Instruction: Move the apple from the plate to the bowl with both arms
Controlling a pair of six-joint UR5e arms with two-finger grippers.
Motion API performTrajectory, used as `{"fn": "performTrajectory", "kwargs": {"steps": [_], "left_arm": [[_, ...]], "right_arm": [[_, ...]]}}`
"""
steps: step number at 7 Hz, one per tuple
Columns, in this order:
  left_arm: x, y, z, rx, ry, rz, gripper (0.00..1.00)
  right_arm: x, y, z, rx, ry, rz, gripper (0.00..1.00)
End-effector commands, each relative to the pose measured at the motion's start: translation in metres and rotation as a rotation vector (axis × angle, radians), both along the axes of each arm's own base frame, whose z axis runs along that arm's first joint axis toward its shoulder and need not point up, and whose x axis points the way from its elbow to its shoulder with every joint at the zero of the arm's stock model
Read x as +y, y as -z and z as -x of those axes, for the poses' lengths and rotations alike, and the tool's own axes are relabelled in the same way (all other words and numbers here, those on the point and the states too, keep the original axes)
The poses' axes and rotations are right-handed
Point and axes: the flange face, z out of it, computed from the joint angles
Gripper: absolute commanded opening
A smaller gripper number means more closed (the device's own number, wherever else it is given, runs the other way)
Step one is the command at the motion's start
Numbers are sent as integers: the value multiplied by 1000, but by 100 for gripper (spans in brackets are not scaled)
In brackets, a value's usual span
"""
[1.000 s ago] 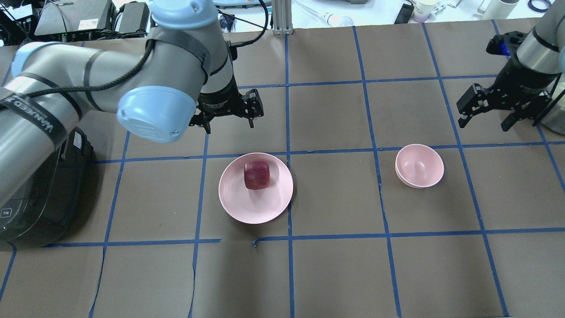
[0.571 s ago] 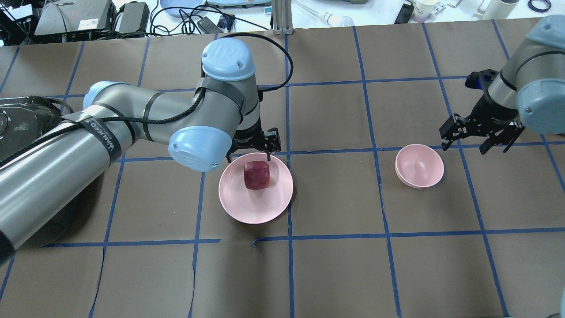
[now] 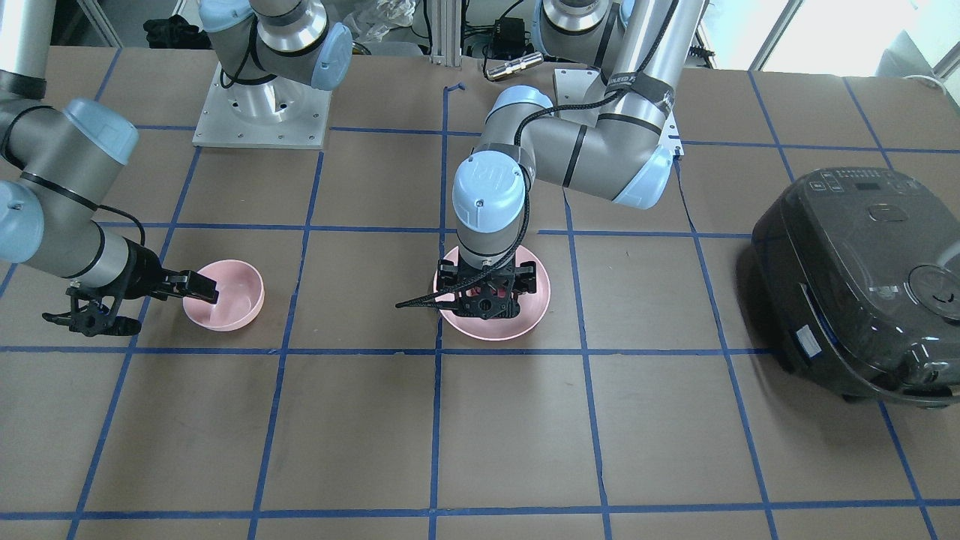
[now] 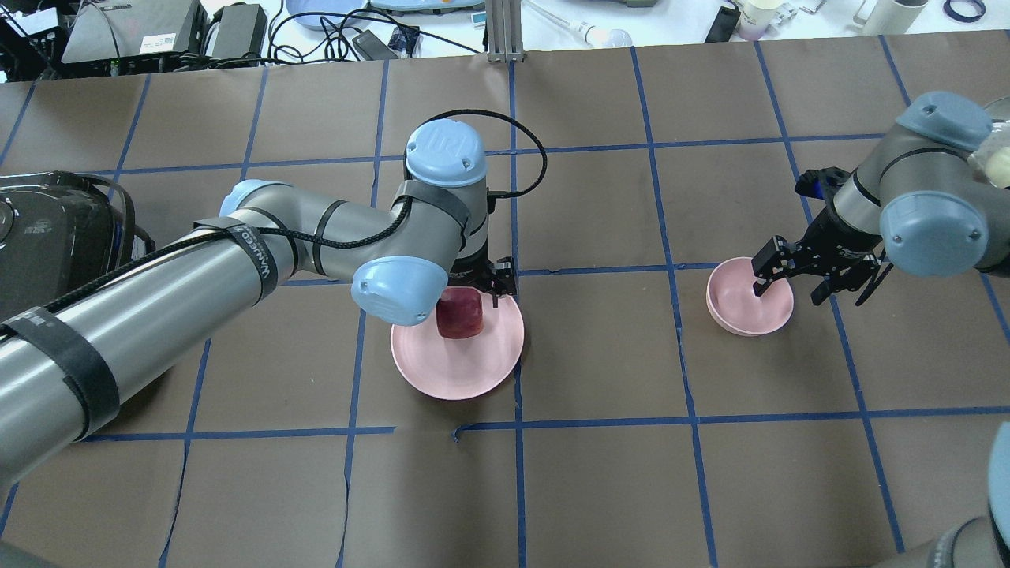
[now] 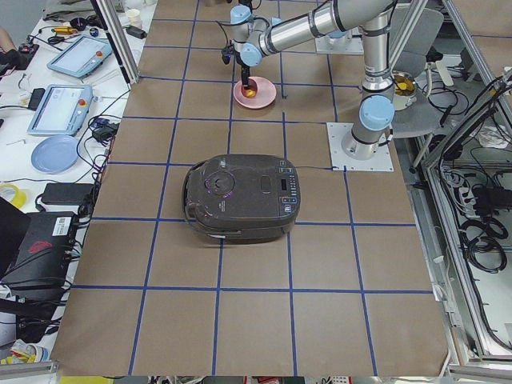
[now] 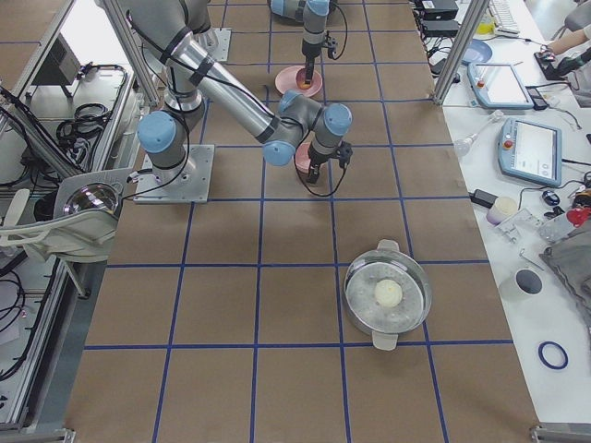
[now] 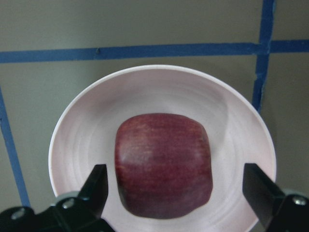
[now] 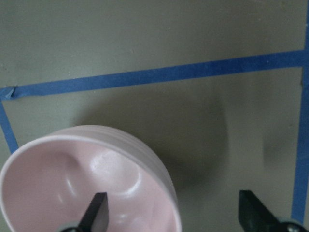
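Apple (image 7: 163, 165) sits on the plate (image 7: 87, 125), between the spread fingers of the left gripper (image 7: 175, 186) (jaws wide, neither pressing it). Well apart, the right gripper (image 8: 174, 208) is also wide, one finger inside the bowl (image 8: 145, 159), the other outside its rim.

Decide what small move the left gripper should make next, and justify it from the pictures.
Probably close the left gripper on the apple. In the wrist view its fingers stand open on either side of the apple, which lies on the plate, so a grasp looks lined up. Whether it is low enough is hard to tell.
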Motion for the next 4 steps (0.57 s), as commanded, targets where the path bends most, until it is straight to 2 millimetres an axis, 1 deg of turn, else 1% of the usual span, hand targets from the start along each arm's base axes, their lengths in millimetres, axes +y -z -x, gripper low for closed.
{"fn": "performTrajectory", "kwargs": {"steps": [1, 2, 3, 4], "left_arm": [[4, 14, -3, -2, 53, -16, 97], [5, 15, -4, -3, 63, -19, 80], [3, 12, -4, 1, 61, -11, 36], [2, 2, -4, 6, 60, 5, 11]], "right_arm": [[-1, 6, 1, 0, -1, -5, 27], [-2, 5, 1, 7, -4, -2, 2], [-2, -2, 2, 13, 12, 0, 0], [-2, -5, 1, 17, 24, 2, 0]]}}
